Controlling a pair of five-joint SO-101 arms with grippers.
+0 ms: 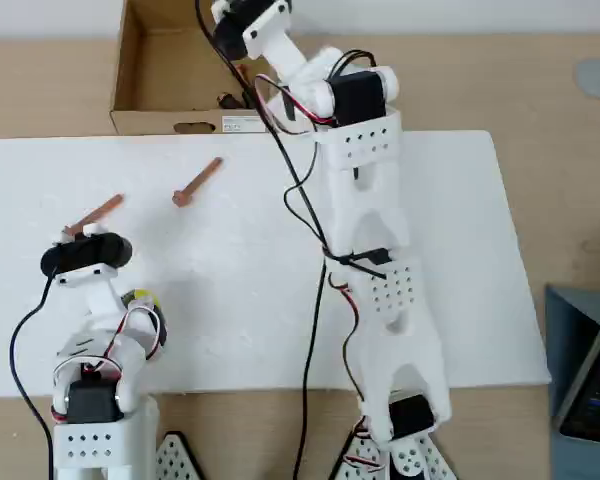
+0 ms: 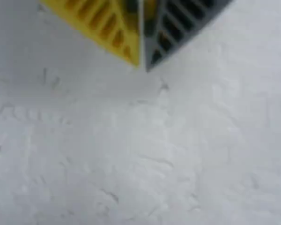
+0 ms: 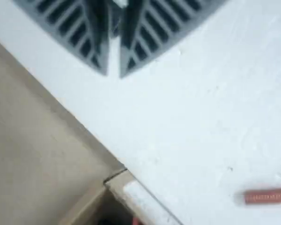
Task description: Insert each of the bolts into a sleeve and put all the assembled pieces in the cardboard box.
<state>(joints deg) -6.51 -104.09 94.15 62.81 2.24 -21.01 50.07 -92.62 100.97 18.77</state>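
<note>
Checking the cardboard box (image 1: pixel 160 70), I can't make out its contents; left gripper (image 2: pixel 141 63) and right gripper (image 3: pixel 113 70) sit pinched closed.

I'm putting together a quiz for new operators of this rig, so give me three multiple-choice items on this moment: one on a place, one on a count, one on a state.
1. Where does the cardboard box stand?
A) at the white mat's far edge
B) in the middle of the mat
C) beside the arms' bases

2. How many bolts lie on the mat?
A) none
B) two
C) five

3. How are the left gripper's fingers?
A) wide open
B) shut on a bolt
C) shut with nothing between them

Answers:
1 A: the high view shows the box against the mat's edge farthest from the arms' bases.
2 B: one bolt lies out on the mat, and the other lies by the left gripper.
3 C: in the left wrist view the yellow and grey fingers meet at their tips over bare mat.
</note>
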